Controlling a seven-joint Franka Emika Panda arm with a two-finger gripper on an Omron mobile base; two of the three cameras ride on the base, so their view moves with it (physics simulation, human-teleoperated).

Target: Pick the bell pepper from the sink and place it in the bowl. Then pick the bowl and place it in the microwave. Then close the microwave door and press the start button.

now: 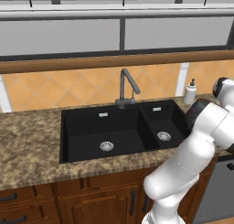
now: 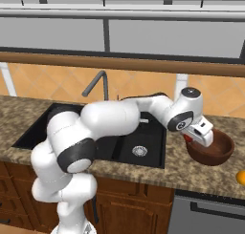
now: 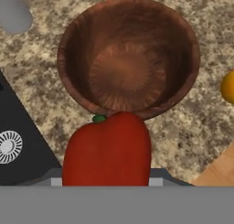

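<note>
The white arm rises from its base in front of the cabinets, folds at a dark elbow joint, and stretches out low and level toward its right side. Its wrist bends downward at the far end, so the tool points down. The tool is closed on the bell pepper, gripped between its fingers.

We are seeing the bowl sitting on the tabletop right of the sink, the bell pepper hanging just beside its rim.
</note>
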